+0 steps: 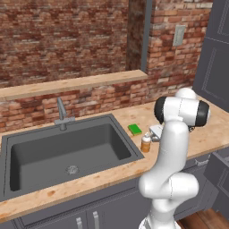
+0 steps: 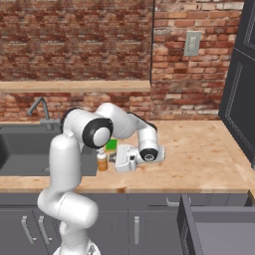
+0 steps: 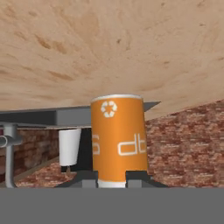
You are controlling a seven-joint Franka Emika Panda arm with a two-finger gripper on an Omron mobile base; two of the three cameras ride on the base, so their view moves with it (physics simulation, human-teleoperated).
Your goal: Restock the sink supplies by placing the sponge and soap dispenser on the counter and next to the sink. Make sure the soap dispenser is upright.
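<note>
Bottle [image 1: 146, 143] stands upright on the counter [image 1: 210, 134], just beside the sink [image 1: 67, 152] at its right rim, white pump on top. Sponge [image 1: 135, 129] lies flat just behind it, at about 11 o'clock from the bottle in the left base view, near the same rim; the two look apart, though barely. Gripper [image 3: 112, 177] comes in low from the bottle's 3 o'clock side, hand laid nearly level with the counter. In the hand view the claw is drawn in narrow, just short of the bottle's orange body, both fingertips in front of it. Both supplies already sit where the task wants them, so my guess is that backing away is what remains. Risk: a sideways knock before the fingers are clear would tip the bottle, toward the basin or onto the sponge. An uneven retreat could rock it too.
</note>
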